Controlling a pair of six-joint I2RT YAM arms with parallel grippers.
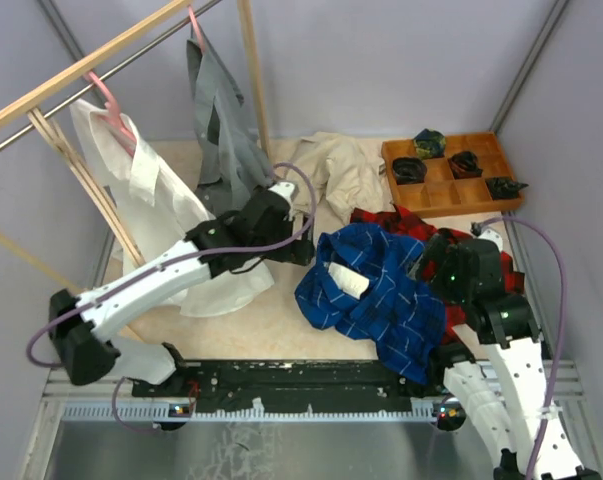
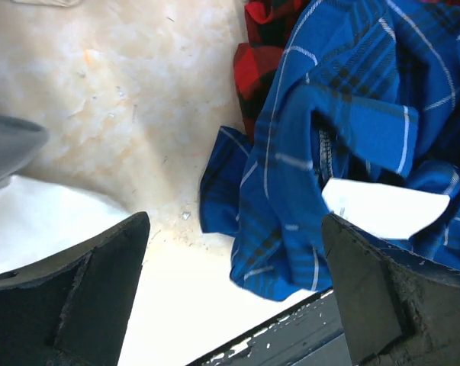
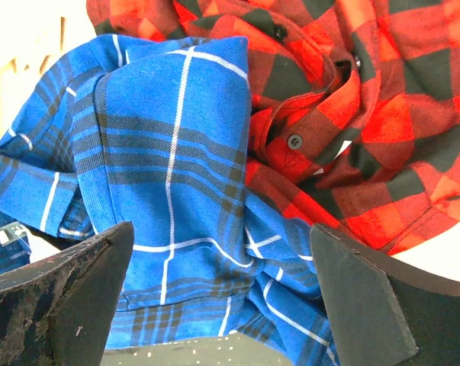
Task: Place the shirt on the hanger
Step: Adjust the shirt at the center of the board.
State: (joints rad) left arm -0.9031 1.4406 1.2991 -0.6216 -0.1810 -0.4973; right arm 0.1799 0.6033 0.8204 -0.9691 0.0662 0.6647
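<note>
At the near edge of the bench (image 1: 261, 320), the blue checked shirt (image 1: 381, 295) lies crumpled in a heap, one fold spilling over the front rail. The right pincer (image 3: 222, 232) hovers spread and empty over its right side. The left pincer (image 2: 233, 229), also spread and empty, hangs beside its left edge. The cloth looks soft, light and floppy, likely to sag and bunch when lifted, so the collar or a shoulder seam seems the surest hold. Just behind lies a red plaid shirt (image 1: 396, 222). Off to the left, a white shirt (image 1: 151, 200) hangs on a pink hanger (image 1: 109, 100). The beige hanger cannot be made out.
</note>
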